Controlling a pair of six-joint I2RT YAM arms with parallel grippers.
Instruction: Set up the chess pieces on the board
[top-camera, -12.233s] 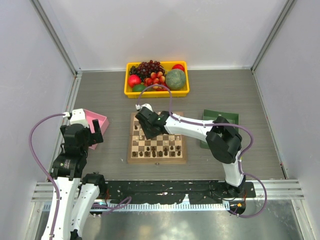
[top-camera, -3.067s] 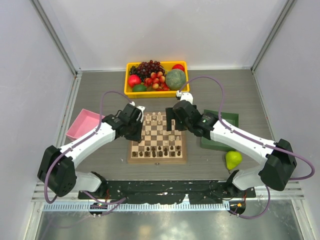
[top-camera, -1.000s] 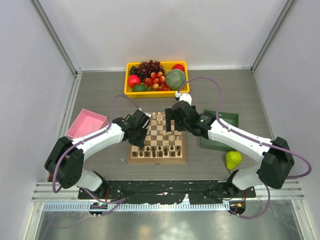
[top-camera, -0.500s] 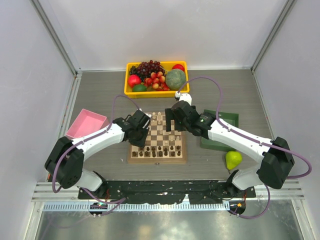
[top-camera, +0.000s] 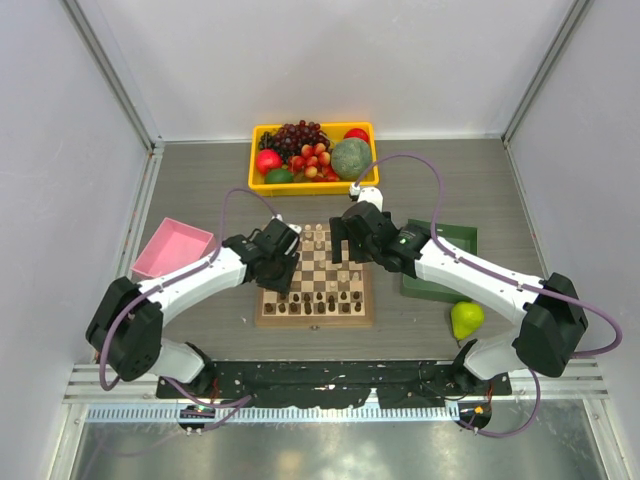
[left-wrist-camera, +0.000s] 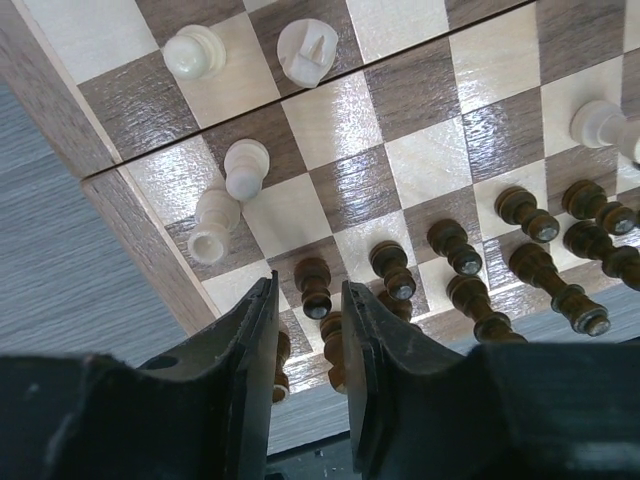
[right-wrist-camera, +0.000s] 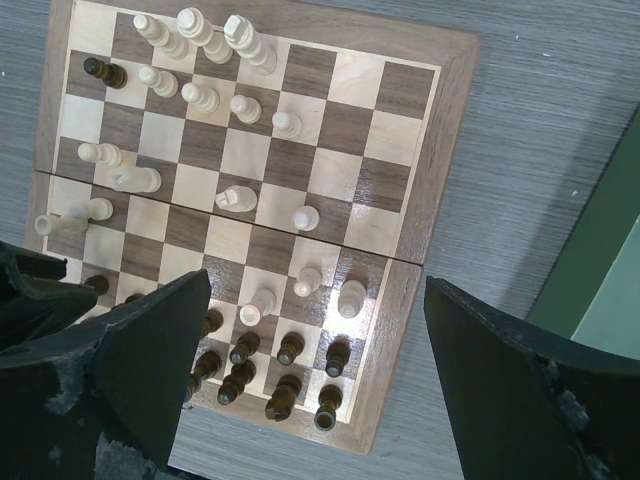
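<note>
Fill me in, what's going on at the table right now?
It's mid chess setup on the board. The left gripper, fingers narrowly apart, sits low over the dark pieces at a board corner, gripping nothing I can see. The right gripper hovers higher, wide open and empty. The cream pieces are scattered, so setup isn't finished.
</note>
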